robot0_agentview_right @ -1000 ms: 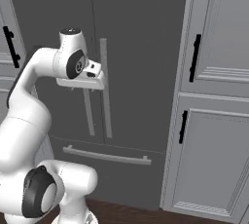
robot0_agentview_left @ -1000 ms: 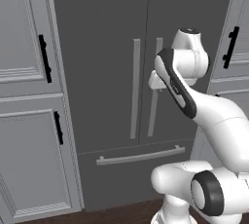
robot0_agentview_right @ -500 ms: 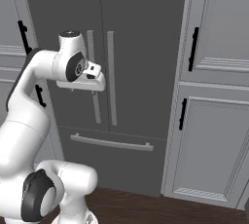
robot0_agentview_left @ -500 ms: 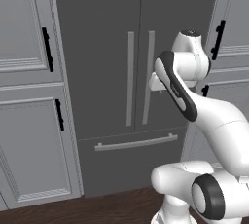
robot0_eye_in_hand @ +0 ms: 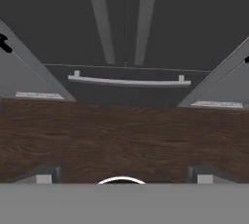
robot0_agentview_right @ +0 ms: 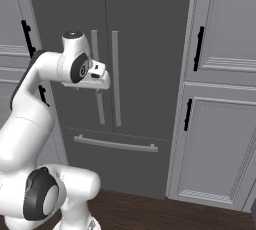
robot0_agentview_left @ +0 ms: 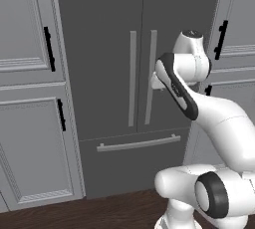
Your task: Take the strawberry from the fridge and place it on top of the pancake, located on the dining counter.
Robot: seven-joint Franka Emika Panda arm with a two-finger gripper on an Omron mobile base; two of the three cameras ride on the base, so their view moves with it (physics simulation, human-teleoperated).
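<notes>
The fridge (robot0_agentview_left: pixel 104 49) (robot0_agentview_right: pixel 145 29) (robot0_eye_in_hand: pixel 124 13) stands straight ahead, dark grey, with both doors shut. Two long grey bar handles (robot0_agentview_left: pixel 132 78) (robot0_agentview_right: pixel 116 79) run down its middle, and a drawer handle (robot0_agentview_left: pixel 138 143) (robot0_eye_in_hand: pixel 129 81) lies across the bottom. My gripper (robot0_agentview_left: pixel 156 80) (robot0_agentview_right: pixel 101 77) (robot0_eye_in_hand: pixel 124 178) hangs in front of the doors at handle height, a little short of them, pointing down. It is open, with nothing between its fingers (robot0_eye_in_hand: pixel 44 176). The strawberry is hidden behind the shut doors. The pancake and the dining counter are out of view.
Light grey panelled cabinets with black handles flank the fridge on the left (robot0_agentview_left: pixel 30 123) and on the right (robot0_agentview_right: pixel 220 124). Dark wood floor (robot0_eye_in_hand: pixel 121 135) runs in front of the fridge, under the hand.
The whole picture has shifted a little, so the base has backed slightly away from the fridge. The arm keeps its pose and the gripper stays open.
</notes>
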